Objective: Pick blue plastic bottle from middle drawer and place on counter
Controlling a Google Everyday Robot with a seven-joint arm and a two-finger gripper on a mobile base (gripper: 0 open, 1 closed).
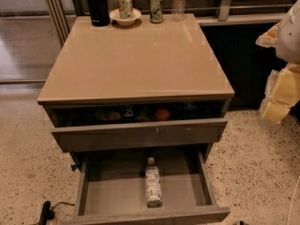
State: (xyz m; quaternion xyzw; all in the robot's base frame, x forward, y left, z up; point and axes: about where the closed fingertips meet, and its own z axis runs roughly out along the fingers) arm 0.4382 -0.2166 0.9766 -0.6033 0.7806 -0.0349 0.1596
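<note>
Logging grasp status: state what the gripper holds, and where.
Nothing visible. The gripper hangs off to the right; the small clear plastic bottle lies in the open grey wooden drawer.

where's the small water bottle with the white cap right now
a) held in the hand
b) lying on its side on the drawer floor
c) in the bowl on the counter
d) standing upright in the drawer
B: the bottle lies flat on the bare floor of the pulled-out drawer, while the hand hangs at the right edge of the view, well away from it.
</note>
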